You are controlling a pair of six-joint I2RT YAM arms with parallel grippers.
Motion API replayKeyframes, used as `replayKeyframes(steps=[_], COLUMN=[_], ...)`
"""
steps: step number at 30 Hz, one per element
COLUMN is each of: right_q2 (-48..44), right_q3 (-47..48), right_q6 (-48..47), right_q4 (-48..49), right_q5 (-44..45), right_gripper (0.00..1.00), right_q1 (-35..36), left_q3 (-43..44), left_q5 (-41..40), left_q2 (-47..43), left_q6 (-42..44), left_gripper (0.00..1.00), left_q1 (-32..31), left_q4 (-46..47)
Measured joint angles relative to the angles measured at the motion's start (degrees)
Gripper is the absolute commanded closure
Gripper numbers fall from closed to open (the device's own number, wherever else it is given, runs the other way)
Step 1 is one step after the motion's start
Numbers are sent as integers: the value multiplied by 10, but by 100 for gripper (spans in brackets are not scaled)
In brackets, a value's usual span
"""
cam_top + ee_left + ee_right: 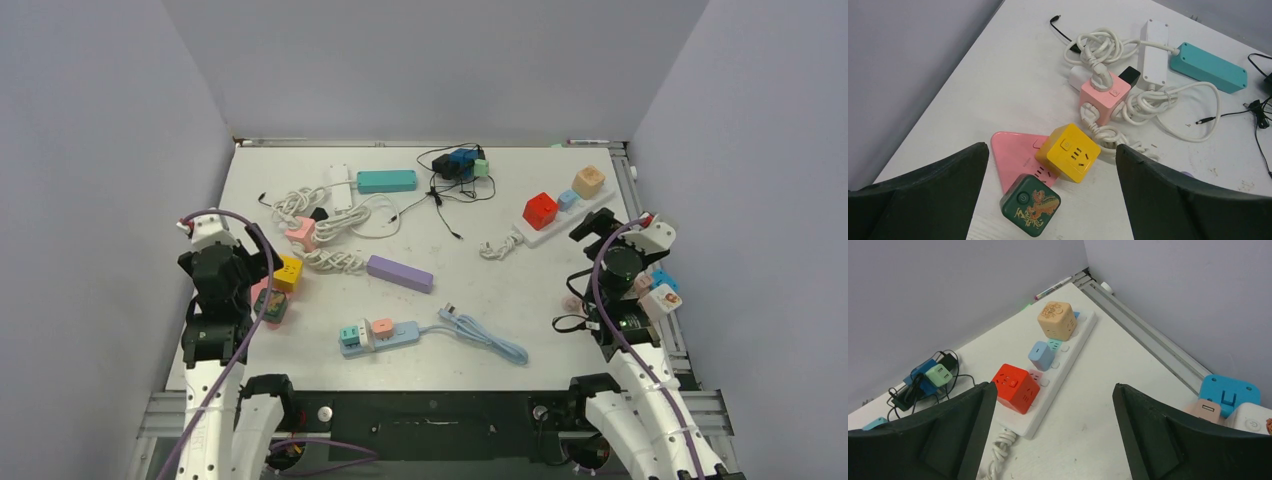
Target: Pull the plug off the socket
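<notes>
Light-blue plastic marks the socket (pixel 400 336), a long, slim strip lying flat on the white table (pixel 560 310) near its front edge, roughly midway between the two arm bases. Its left end carries a teal-green plug block (pixel 350 335) and a salmon-pink plug block (pixel 382 326), both seated on the top face, with a small white piece between them. The light-blue cord (pixel 490 338) leaves the right end and lies in a loose bundle on the table beside the strip. A lilac strip (pixel 400 273) lies just behind the socket, apart from it. Neither wrist camera shows the socket. The left gripper (pixel 1050 147) hangs over the left side of the table with its jaws spread wide and gripping nothing. Below it a yellow cube (pixel 1068 152) and a dark-green cube (pixel 1030 205) both overlap a pink triangular block (pixel 1010 145). The right gripper (pixel 1054 386) hangs over the right side, jaws likewise spread and gripping nothing. It is in front of a white strip (pixel 1055 375) that carries a red cube (pixel 1015 388), a pale-blue adapter (pixel 1040 355) and a tan cube (pixel 1057 319). Both grippers are well apart from the socket.
</notes>
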Motion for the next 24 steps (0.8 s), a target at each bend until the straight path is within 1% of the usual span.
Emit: replayKeyframes(steps=[5, 8, 12, 17, 20, 22, 24], right_q2=[-5, -5, 7, 52, 83, 105, 127], right_q3=[0, 0, 0, 16, 22, 24, 24], right_q6=[-5, -11, -20, -8, 5, 15, 27], right_q4=[-38, -46, -45, -66, -83, -103, -132], right_q5=[-10, -36, -117, -254, -311, -329, -329], right_gripper=[10, 10, 10, 10, 10, 10, 9], right_q1=[0, 0, 0, 8, 48, 96, 155], left_q3=[0, 0, 0, 0, -2, -3, -4], left_q5=[-3, 0, 17, 69, 93, 101, 109], left_q2=[17, 16, 8, 25, 39, 43, 43], left_q6=[-3, -4, -3, 5, 9, 10, 12], left_gripper=[4, 4, 4, 4, 4, 4, 4], left_q1=[0, -2, -17, -31, -32, -32, -32], left_q4=[-3, -7, -7, -3, -3, -3, -3])
